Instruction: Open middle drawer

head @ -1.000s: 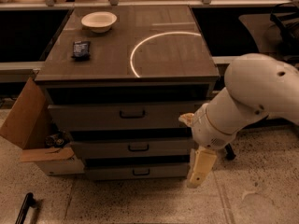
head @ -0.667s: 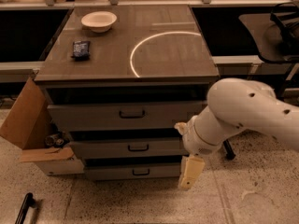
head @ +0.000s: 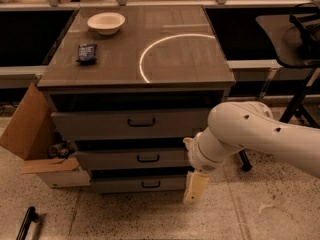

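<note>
The middle drawer [head: 115, 160] is a wide grey flat front with a small dark bar handle [head: 148, 158] at its centre. It sits between the taller top drawer [head: 100, 125] and the slim bottom drawer [head: 120, 184]. All three fronts look pushed in. My gripper [head: 195, 186] hangs cream-coloured from the white arm [head: 250, 134]. It is at the cabinet's right front corner, level with the bottom drawer. It is below and to the right of the middle handle and holds nothing that I can see.
The cabinet top [head: 185, 64] carries a white bowl [head: 106, 22], a dark packet [head: 87, 52] and a bright ring mark. An open cardboard box [head: 35, 134] stands at the left. A black chair [head: 300, 44] stands at the right, and a dark tool [head: 25, 223] lies on the floor.
My arm and gripper have moved left, from beside the cabinet toward its right front corner. The drawers have not moved.
</note>
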`<state>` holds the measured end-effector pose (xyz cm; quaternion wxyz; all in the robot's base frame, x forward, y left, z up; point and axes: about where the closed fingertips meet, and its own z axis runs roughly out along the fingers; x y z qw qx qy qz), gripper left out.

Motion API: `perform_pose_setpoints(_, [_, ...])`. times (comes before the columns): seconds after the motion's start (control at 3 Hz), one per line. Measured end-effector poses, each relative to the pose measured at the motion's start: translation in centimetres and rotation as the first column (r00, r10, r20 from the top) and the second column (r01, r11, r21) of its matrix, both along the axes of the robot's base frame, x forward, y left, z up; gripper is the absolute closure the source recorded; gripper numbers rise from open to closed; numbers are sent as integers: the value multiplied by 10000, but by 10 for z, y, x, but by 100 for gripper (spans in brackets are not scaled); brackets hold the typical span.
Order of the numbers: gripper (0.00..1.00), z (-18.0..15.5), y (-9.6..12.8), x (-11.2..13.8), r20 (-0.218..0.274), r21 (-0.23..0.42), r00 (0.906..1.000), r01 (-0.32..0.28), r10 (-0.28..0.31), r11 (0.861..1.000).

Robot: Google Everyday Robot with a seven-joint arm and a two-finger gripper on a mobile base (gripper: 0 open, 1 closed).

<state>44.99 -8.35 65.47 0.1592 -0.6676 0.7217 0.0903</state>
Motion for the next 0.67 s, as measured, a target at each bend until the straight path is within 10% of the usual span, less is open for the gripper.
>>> perform_pose_setpoints(0.67, [0,-83,-3,32,40,-582,9999,98,-96,9983])
